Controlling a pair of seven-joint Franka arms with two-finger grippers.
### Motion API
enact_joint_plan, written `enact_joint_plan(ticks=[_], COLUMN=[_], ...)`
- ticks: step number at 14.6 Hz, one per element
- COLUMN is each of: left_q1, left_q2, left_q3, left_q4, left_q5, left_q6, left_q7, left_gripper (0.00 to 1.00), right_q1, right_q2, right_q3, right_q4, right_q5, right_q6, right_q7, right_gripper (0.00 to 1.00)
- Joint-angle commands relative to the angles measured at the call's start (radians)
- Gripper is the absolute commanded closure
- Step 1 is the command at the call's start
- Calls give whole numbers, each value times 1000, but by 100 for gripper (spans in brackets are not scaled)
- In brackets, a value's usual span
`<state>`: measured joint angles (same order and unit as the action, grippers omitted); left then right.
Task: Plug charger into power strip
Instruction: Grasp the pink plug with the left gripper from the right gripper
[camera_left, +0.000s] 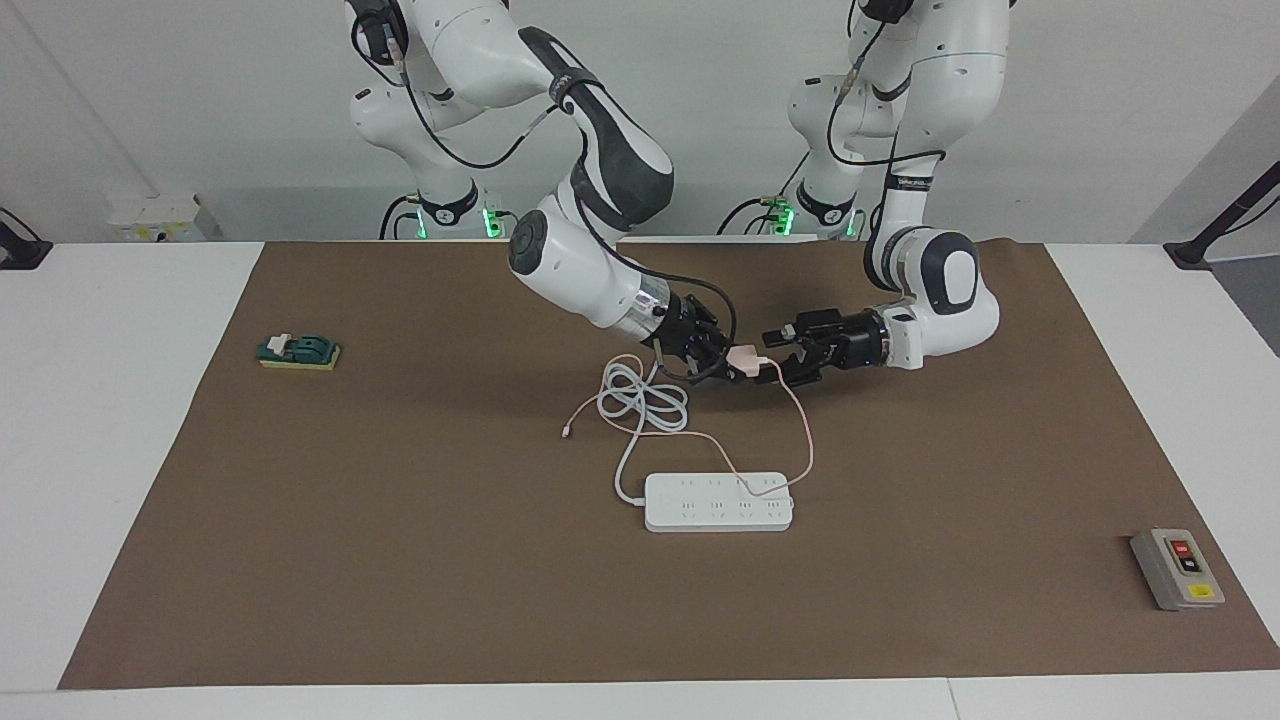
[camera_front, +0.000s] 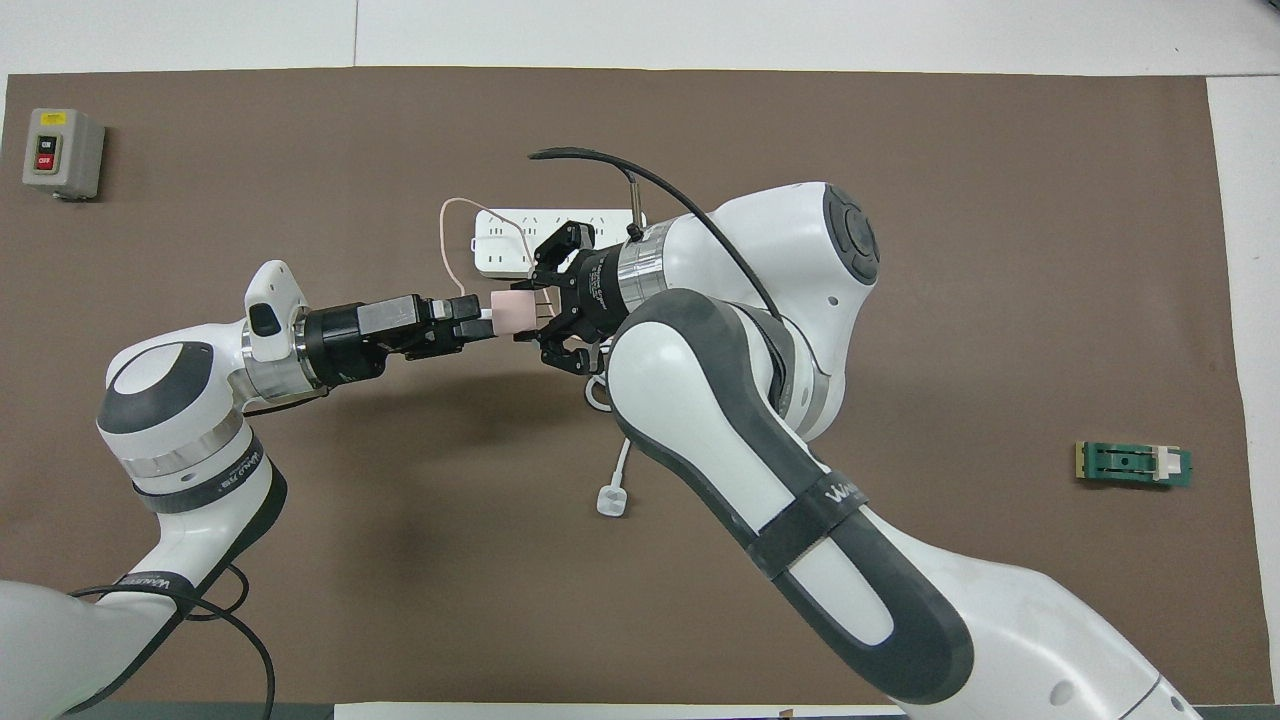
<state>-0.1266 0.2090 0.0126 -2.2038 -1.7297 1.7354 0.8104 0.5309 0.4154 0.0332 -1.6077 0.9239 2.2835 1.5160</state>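
Between both grippers (camera_left: 722, 362) (camera_left: 778, 366), charger (camera_left: 745, 359); cord coil (camera_left: 643, 400) below.

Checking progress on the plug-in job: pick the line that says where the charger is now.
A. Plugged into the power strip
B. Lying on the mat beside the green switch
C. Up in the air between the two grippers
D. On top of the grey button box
C: the charger is off the mat between the right gripper and the left gripper, not in the power strip.

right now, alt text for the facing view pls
Both grippers meet on a small pale pink cube charger above the brown mat: right gripper and left gripper each at one end. Its thin pink cable trails onto the long white power strip.
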Motion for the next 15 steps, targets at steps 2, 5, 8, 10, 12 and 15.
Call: enact_joint_plan(ticks=[2, 5, 8, 10, 12, 15], left_q1=[-19, -19, -21, -33, -34, -41], left_q2=[3, 6, 10, 35, 46, 59], left_q3=[6, 6, 6, 6, 6, 6], left_q4=[9, 18, 27, 45, 62, 78], left_q5=[-19, -19, -19, -19, -19, -19], left_q6=[16, 12, 9, 7, 7, 9], left_q7=[-45, -37, -2, 19, 45, 61], left_gripper=[0, 0, 0, 0, 0, 0], right_q1=[0, 1, 1, 1, 3, 3], right_q2=[6, 6, 6, 10, 10, 10], right_q3=[2, 2, 2, 2, 2, 2], right_q4=[12, 12, 12, 12, 12, 12], right_q5=[23, 23, 23, 23, 23, 23], right_q6=[4, 5, 5, 8, 10, 11], right_q7=[9, 10, 10, 10, 10, 10], right_gripper=[100, 100, 100, 100, 100, 100])
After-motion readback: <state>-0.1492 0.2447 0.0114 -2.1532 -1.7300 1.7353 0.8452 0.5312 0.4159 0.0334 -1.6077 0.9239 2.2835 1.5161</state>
